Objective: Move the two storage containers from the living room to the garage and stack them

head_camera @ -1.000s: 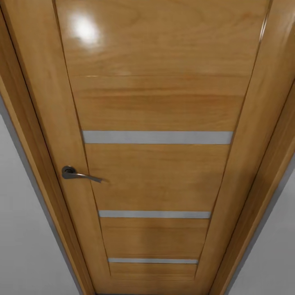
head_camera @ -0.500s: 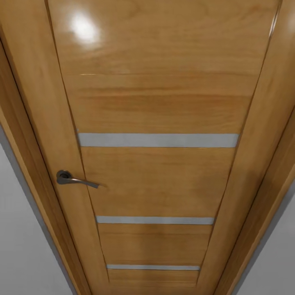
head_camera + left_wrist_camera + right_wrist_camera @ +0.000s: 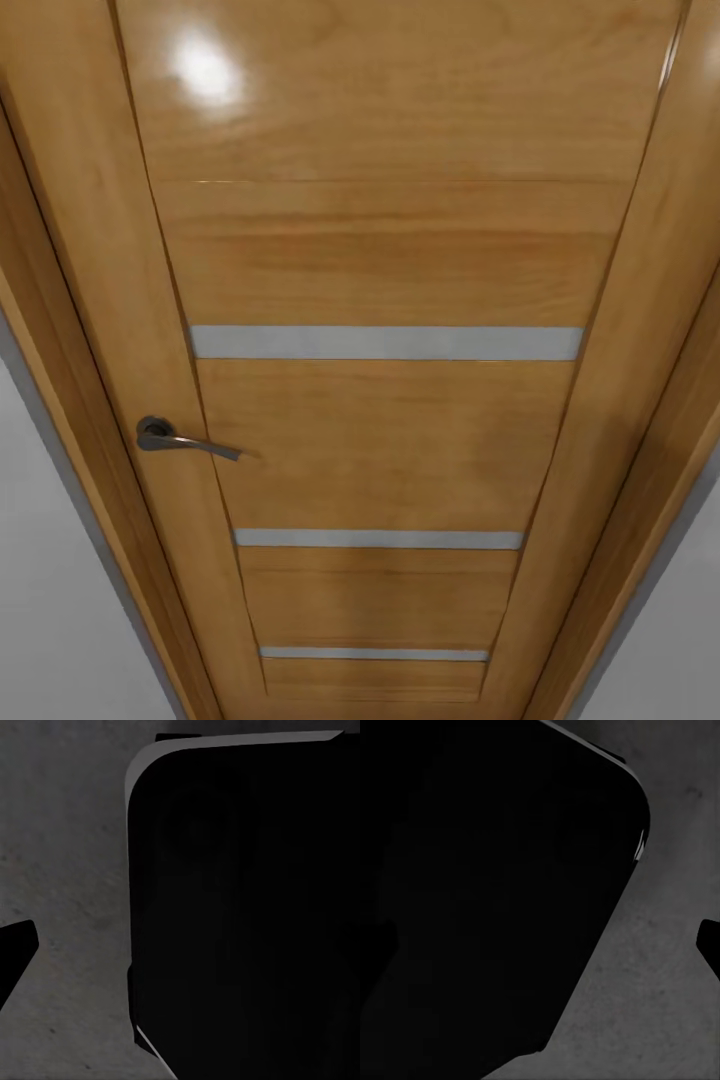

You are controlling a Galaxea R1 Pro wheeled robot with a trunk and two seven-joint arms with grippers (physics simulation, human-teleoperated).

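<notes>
- Straight ahead in the head view stands a closed honey-wood door (image 3: 380, 260) with three frosted strips (image 3: 385, 342); its dark lever handle (image 3: 180, 440) sits at the left, and white wall (image 3: 50, 600) flanks the frame.
- Both wrist views look down at the floor (image 3: 67, 870), rough grey concrete, beside a black rounded body (image 3: 247, 907) that I take for part of the robot.
- No storage container is before any camera, so its place, heading and long axis cannot be told.
- Judging by the task alone, an open bin should be light and stiff; gripping a wall at the rim seems sensible.
- Whether either claw is spread or pressed together cannot be told.
</notes>
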